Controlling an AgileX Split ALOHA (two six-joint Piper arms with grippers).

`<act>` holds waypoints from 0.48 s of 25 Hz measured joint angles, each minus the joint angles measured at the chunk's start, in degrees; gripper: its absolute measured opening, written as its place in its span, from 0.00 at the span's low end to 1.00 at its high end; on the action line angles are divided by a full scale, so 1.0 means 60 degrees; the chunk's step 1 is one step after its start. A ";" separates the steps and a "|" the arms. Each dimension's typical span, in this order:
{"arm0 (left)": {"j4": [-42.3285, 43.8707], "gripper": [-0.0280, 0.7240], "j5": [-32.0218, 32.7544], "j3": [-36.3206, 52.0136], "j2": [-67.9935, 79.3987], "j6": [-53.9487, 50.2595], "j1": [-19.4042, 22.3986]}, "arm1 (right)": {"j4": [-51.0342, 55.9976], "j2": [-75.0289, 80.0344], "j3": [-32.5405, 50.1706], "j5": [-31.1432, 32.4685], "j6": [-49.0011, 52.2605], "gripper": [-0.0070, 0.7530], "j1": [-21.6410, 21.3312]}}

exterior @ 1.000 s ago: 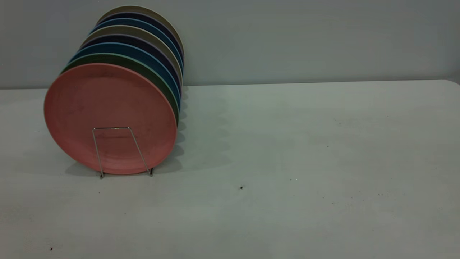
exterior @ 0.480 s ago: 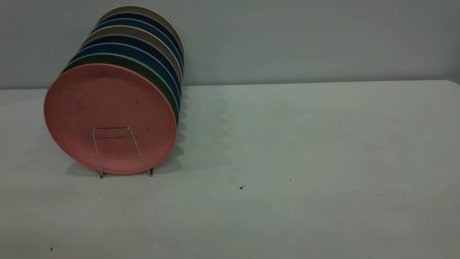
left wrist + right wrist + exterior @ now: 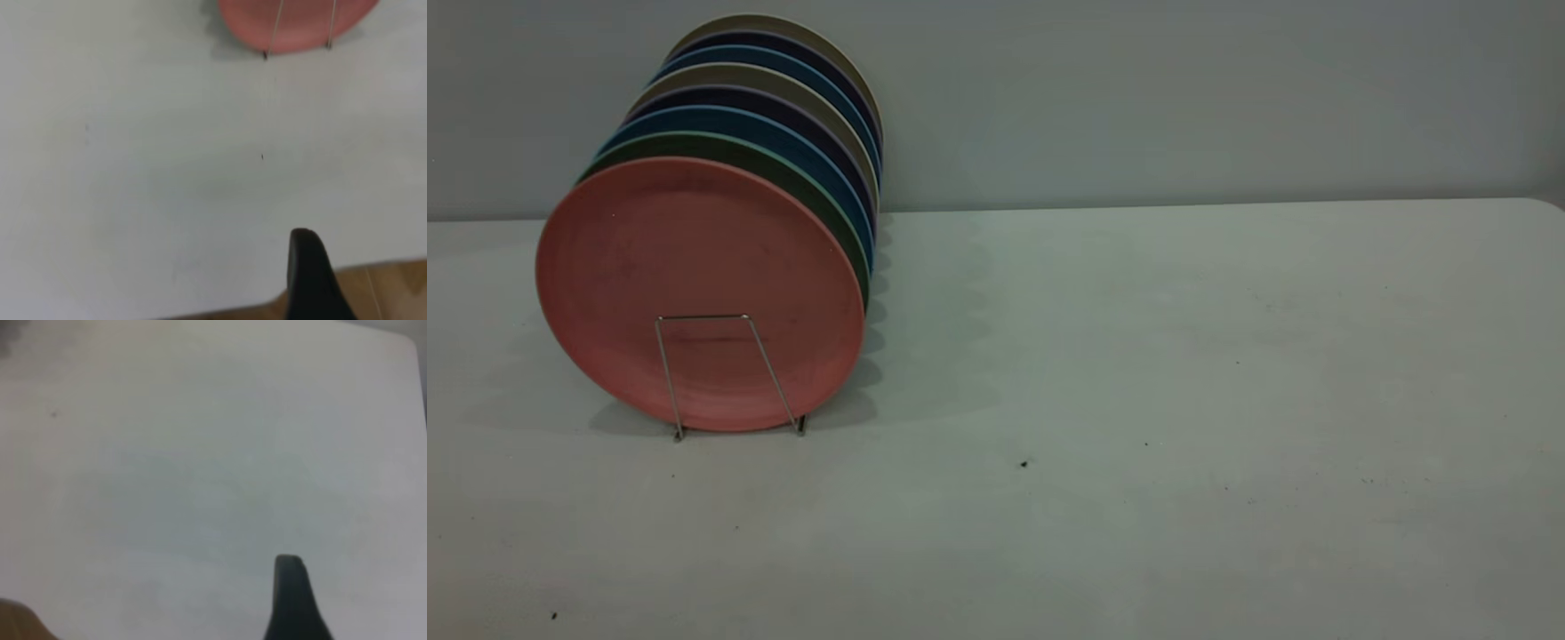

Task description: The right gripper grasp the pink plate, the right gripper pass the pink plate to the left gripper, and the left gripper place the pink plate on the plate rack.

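The pink plate [image 3: 694,267] stands upright at the front of the plate rack [image 3: 703,316], behind the rack's front wire loop, at the table's left. Its lower edge [image 3: 293,27] and the wire loop [image 3: 273,30] also show in the left wrist view. My left gripper [image 3: 307,267] shows only as a black tip over the table's near edge, well away from the plate. My right gripper [image 3: 290,600] shows only as a black tip above bare table. Neither arm appears in the exterior view. Nothing is seen held.
Several more plates stand in the rack behind the pink one: a green plate [image 3: 720,144], then blue, dark and beige ones. The pale table [image 3: 1138,400] stretches to the right. A grey wall rises behind it. Brown floor [image 3: 387,287] lies beyond the near edge.
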 joint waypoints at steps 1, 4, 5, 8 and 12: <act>0.0000 0.63 -0.0003 0.0050 -0.0173 0.0000 0.0000 | 0.0010 0.0000 0.0032 -0.0025 0.0000 0.66 0.0000; -0.0018 0.63 -0.0109 0.0254 -0.0369 -0.0043 0.0000 | 0.0072 0.0000 0.0060 -0.0048 0.0000 0.66 0.0000; -0.0005 0.63 -0.0137 0.0280 -0.0376 -0.0124 0.0000 | 0.0072 0.0000 0.0092 -0.0048 0.0000 0.66 0.0000; 0.0214 0.63 -0.0182 0.0301 -0.0391 -0.0420 0.0000 | 0.0186 0.0000 0.0180 0.0022 0.0000 0.65 0.0000; 0.0782 0.63 -0.0230 0.0318 -0.0391 -0.0909 0.0000 | 0.0206 0.0000 0.0202 0.0022 0.0010 0.62 0.0000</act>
